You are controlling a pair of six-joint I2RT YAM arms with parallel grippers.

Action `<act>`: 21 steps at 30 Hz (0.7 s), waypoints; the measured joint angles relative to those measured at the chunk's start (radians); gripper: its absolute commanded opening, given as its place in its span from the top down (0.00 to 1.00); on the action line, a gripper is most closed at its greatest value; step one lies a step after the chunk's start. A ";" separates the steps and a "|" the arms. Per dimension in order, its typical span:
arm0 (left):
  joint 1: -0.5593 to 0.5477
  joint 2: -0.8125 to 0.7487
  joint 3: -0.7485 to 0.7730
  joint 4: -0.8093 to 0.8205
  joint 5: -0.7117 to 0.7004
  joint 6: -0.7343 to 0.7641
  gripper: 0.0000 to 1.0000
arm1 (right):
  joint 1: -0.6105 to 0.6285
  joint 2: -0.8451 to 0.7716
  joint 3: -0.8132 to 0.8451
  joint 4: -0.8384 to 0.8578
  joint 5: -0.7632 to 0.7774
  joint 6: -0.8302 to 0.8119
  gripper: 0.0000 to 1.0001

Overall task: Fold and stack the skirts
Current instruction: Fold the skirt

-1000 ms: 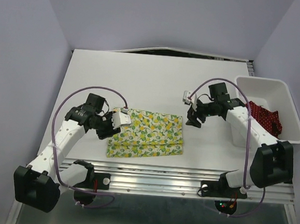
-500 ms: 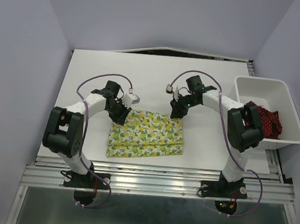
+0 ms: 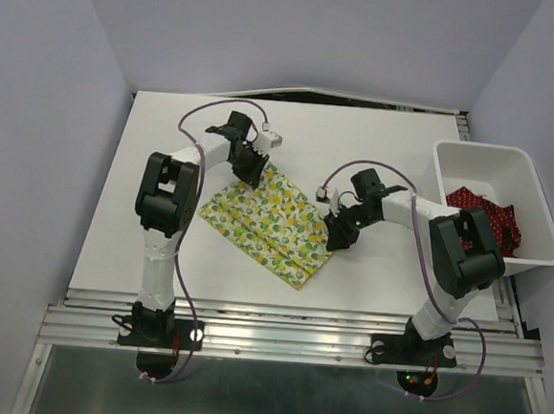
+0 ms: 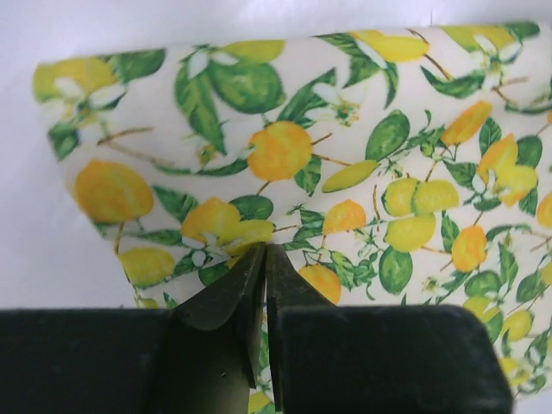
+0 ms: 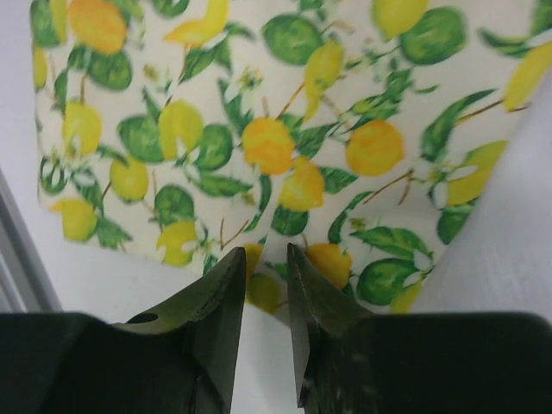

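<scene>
Lemon skirt (image 3: 269, 216), one, flat on the counter (image 3: 378, 138): my left claw (image 4: 264, 253) was clamped on its edge and my right claw was partly open at its edge, likely for folding.

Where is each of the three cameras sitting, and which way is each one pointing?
Top external: fixed above and behind the arms, looking down on the table and white bin; both whole arms show, bases at the bottom.
Left wrist: on the left arm, looking past the left gripper, pinched on the lemon skirt.
Right wrist: on the right arm, looking past the right gripper, its fingertips straddling that skirt's edge.
Shared: all three show the lemon skirt.
</scene>
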 measured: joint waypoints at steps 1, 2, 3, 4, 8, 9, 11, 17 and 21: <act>-0.006 0.039 0.060 0.000 0.006 -0.005 0.81 | 0.000 -0.016 -0.021 -0.006 -0.003 0.013 0.69; -0.017 0.097 0.152 -0.003 0.008 -0.013 0.78 | 0.002 -0.030 -0.040 -0.012 -0.006 0.026 0.69; -0.023 0.122 0.190 0.003 0.011 -0.015 0.76 | 0.005 -0.041 -0.052 -0.018 -0.013 0.048 0.68; -0.031 0.153 0.239 0.012 0.012 -0.022 0.72 | 0.006 -0.055 -0.061 -0.019 -0.022 0.070 0.68; -0.045 0.182 0.305 0.042 0.047 -0.080 0.62 | 0.029 -0.126 -0.075 -0.012 -0.055 0.196 0.64; -0.041 0.171 0.297 0.055 0.063 -0.104 0.61 | 0.040 -0.143 -0.074 -0.001 -0.058 0.233 0.64; -0.021 0.114 0.230 0.126 0.095 -0.154 0.54 | 0.057 -0.163 -0.061 0.024 -0.055 0.304 0.62; 0.196 -0.343 -0.188 0.354 0.182 -0.388 0.63 | 0.119 -0.139 0.109 0.167 0.064 0.574 0.59; 0.270 -0.587 -0.348 0.460 0.163 -0.494 0.93 | 0.178 -0.048 0.271 0.224 0.188 0.668 0.60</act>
